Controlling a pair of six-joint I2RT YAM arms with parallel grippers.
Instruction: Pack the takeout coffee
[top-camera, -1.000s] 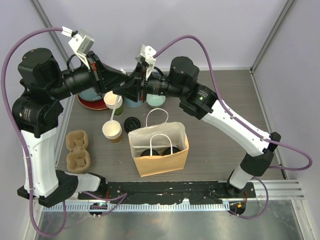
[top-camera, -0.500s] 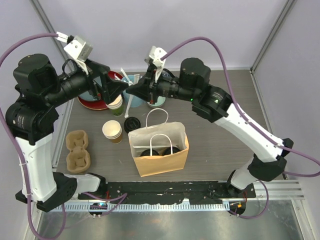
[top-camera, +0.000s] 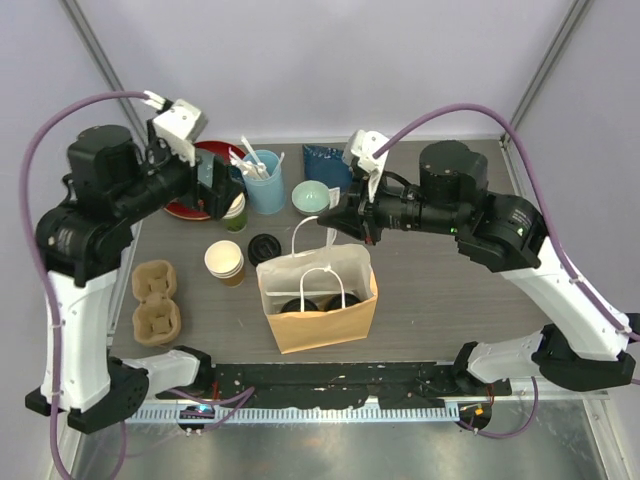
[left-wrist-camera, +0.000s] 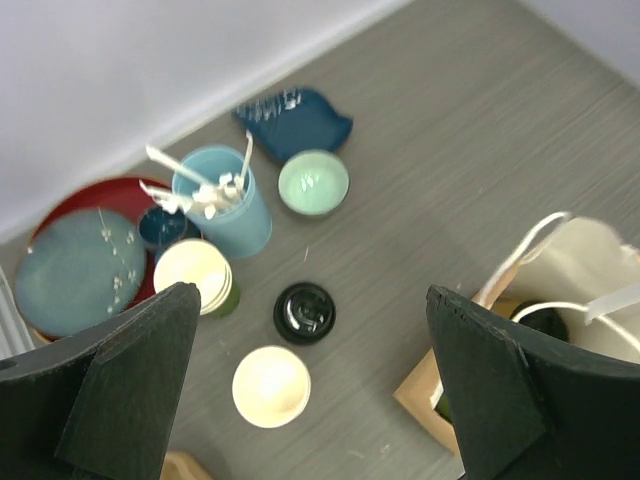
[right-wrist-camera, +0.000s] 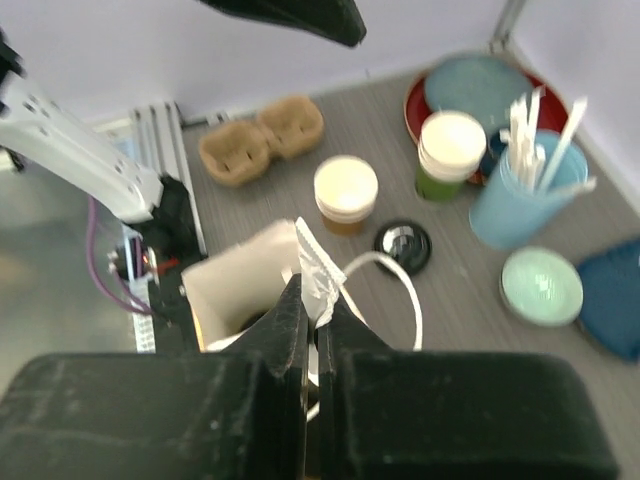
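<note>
A brown paper bag with white handles stands open at the table's middle. Inside it show the black lids of the takeout coffee, two cups side by side; one lid also shows in the left wrist view. My right gripper hovers over the bag's back rim. It is shut on a thin white packet with a serrated end, which sticks out past the right gripper. My left gripper hangs wide open and empty above the cup stacks; in its own view the left gripper frames the loose lids.
Left of the bag stand a lidless cup stack, a green-walled stack and a pile of black lids. A cardboard cup carrier lies at far left. Behind are a blue tumbler of white utensils, a mint bowl, a blue dish and red plates.
My left gripper opened and pulled back to the left. My right arm swung right with the white packet, from beside the left gripper to above the bag.
</note>
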